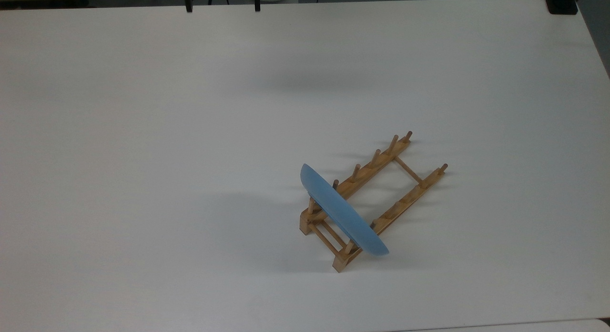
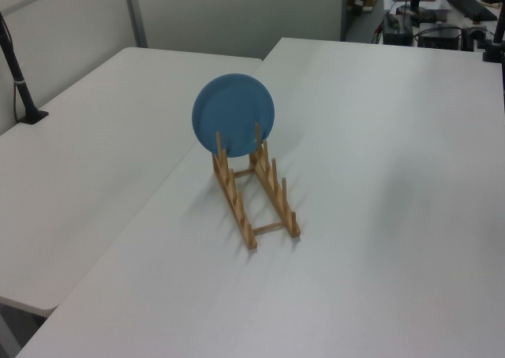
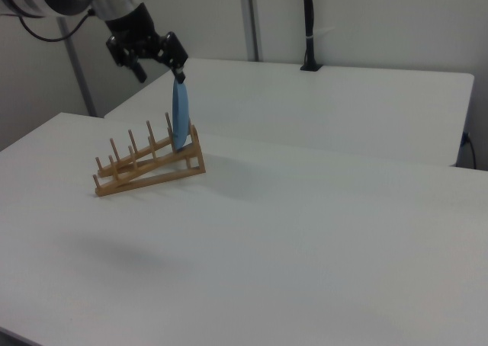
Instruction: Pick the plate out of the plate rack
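1. The plate (image 1: 342,212) is seen standing on edge in the plate rack (image 1: 381,198), slotted between pegs at the rack's taller end; in the left view it faces the camera as a full blue disc (image 2: 233,114), leaned slightly back.
2. In the top view the plate is seen edge-on, set across both rails at the rack's lower-left end; the remaining pegs toward the top view's upper right are unoccupied.
3. The rack is set on the white table (image 1: 143,155), right of centre in the top view.
4. In the right view the gripper (image 3: 162,73) is held in the air, its fingers spread apart with nothing between them; one fingertip (image 3: 181,75) is seen just above the plate's upper rim (image 3: 179,117). Contact cannot be told.
5. Two dark finger tips are noted at the top view's upper edge (image 1: 223,7).
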Controlling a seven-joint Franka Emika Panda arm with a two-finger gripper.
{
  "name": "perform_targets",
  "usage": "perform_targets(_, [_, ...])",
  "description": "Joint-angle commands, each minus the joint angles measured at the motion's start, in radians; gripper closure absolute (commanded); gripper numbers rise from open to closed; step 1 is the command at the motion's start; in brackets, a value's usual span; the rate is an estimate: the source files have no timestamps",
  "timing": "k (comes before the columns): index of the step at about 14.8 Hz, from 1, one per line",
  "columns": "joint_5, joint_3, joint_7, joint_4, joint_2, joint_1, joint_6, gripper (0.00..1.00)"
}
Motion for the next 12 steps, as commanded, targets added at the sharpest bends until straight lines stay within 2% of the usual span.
perform_targets(1, [-0.036,0.009,0.152,0.024,0.067,0.019,0.222,0.00])
perform_targets(6, [-0.261,0.009,0.556,0.023,0.167,0.123,0.422,0.00])
perform_targets(9, [-0.399,0.009,0.725,0.023,0.224,0.166,0.467,0.00])
perform_targets(12, [-0.505,0.009,0.869,0.026,0.277,0.199,0.503,0.02])
